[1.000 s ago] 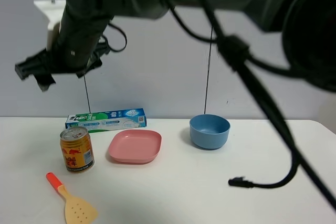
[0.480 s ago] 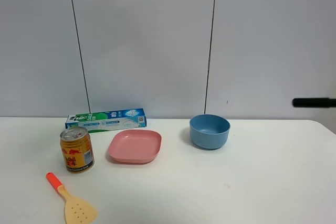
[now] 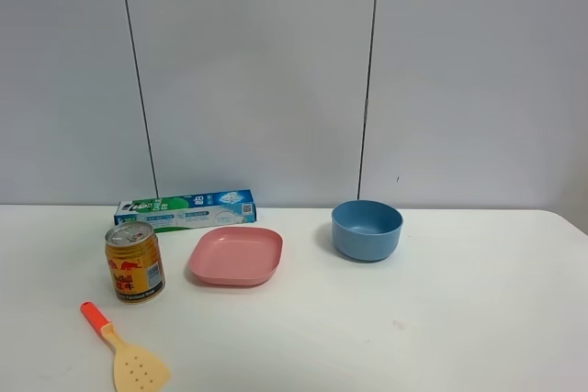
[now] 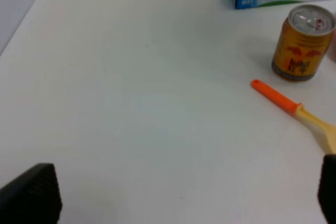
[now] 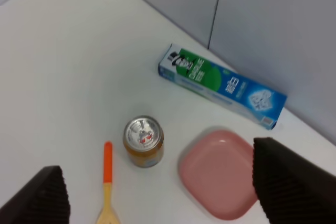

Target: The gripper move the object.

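The gold Red Bull can (image 3: 134, 262) stands upright on the white table at the left, beside the pink plate. It also shows in the left wrist view (image 4: 303, 43) and in the right wrist view (image 5: 143, 141). No gripper shows in the exterior view. My left gripper (image 4: 178, 200) is open and empty, well above bare table, apart from the can. My right gripper (image 5: 163, 192) is partly open and empty, high above the can.
A pink plate (image 3: 236, 255) lies right of the can. A blue bowl (image 3: 367, 229) stands further right. A toothpaste box (image 3: 186, 208) lies behind the can by the wall. An orange-handled spatula (image 3: 124, 348) lies in front of the can.
The black arm that filled the top of the exterior view has risen out of it. The can and other things have not moved.
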